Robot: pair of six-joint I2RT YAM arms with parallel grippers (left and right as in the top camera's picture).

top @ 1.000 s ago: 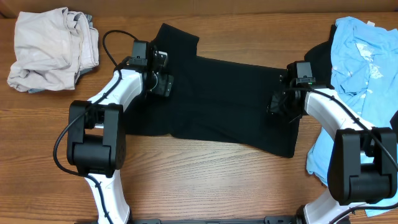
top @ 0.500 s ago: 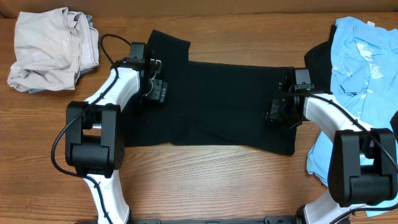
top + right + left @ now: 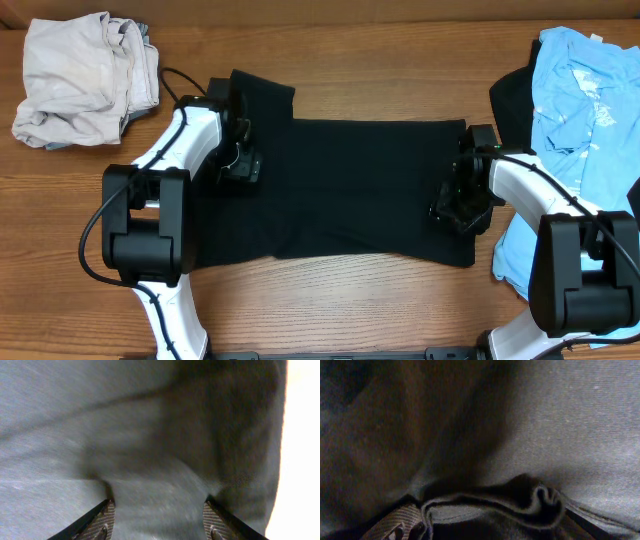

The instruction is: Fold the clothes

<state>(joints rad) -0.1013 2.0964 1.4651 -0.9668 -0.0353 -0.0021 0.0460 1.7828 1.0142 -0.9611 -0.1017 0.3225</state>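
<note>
- The black T-shirt [image 3: 350, 180] lies spread across the middle of the worktop [image 3: 330, 310], its long side running from one gripper to the other. A sleeve [image 3: 262, 90] sticks out at its far left corner, and its near edge is uneven.
- The left gripper [image 3: 240, 163] sits low on the shirt's left edge with its jaws apart. A small ruffle of cloth [image 3: 540, 502] lies between them, unpinched as far as the wrist view shows. If the gripper lifts or slides from here, a finger could catch that ruffle and drag the edge out of line.
- The right gripper [image 3: 458, 208] is on the shirt's right edge, jaws apart too, with a tongue of fabric [image 3: 160, 505] between them. Closing here without squaring up would likely take only a shallow bite, and the cloth could slip out mid-fold.
- Uneven pulls from the two sides would skew the shirt and put a crease across its middle.
- The light-blue tee [image 3: 580, 120] lies just beyond the shirt's right edge, near the right gripper. A wide swing could snag it and drag it onto the shirt.
- The cream garment [image 3: 85, 80] sits well off the shirt's far left corner and looks out of harm's way.
</note>
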